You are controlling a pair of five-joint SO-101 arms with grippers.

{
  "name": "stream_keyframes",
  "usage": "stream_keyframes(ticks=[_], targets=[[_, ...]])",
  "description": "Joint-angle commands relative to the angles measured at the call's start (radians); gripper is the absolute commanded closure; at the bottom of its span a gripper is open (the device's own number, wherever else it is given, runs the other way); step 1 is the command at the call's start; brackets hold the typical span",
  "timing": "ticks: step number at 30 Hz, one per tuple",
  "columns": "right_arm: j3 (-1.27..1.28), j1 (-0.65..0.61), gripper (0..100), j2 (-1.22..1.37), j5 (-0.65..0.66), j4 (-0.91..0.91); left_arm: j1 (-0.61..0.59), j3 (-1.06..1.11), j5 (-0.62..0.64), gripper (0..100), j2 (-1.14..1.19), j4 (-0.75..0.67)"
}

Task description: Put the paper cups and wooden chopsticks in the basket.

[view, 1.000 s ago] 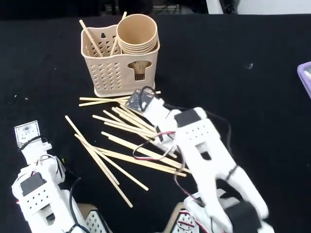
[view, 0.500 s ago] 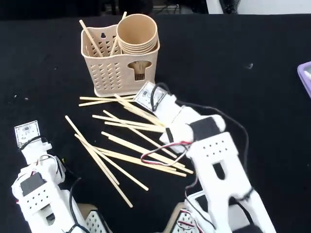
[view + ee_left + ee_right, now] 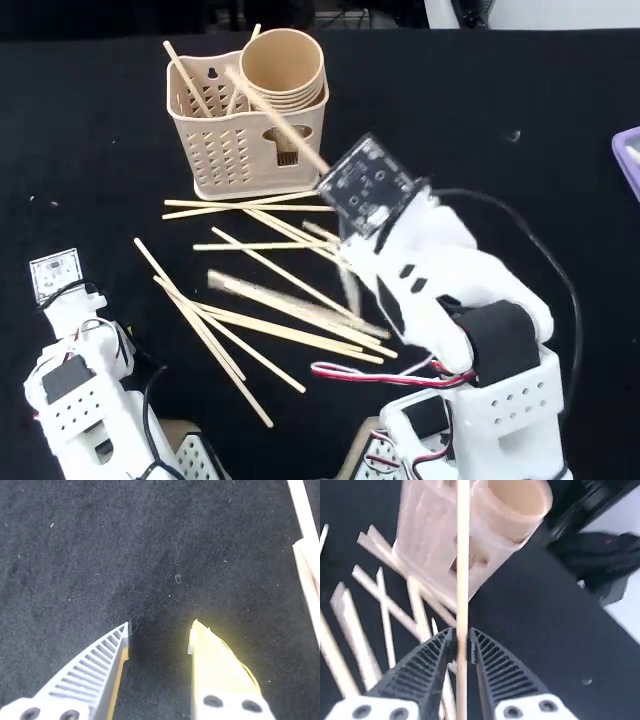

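— What is held, and where?
— One chopstick (image 3: 462, 555) is clamped between the narrowed fingers of the right gripper (image 3: 461, 630), raised near the basket (image 3: 225, 150).
— What could be spoiled?
— The cups (image 3: 283, 60) could be struck, or the rim caught, if the tip is lowered off-line.

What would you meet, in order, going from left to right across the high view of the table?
left arm → basket → right arm → purple object at the edge. The loose chopsticks and the chopstick in the right arm's jaws overlap these, so they are left out.
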Motion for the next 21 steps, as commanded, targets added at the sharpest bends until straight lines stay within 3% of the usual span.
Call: stream_keyframes(ticks=[1,12,17,21], targets=[[-0.031,-0.063,98.8,0.015,-0.064,-0.175,0.01,-0.004,0.005,80,-0.009,-0.005],[-0.039,-0.258,98.8,0.355,-0.348,-0.902,0.01,-0.004,0.005,80,-0.009,-0.005],[-0.039,-0.261,98.7,0.587,-0.358,-1.295,0.007,-0.004,0.005,80,-0.009,-0.005],[-0.041,-0.259,98.7,0.742,-0.354,-1.501,0.008,-0.004,0.005,80,-0.009,-0.005]])
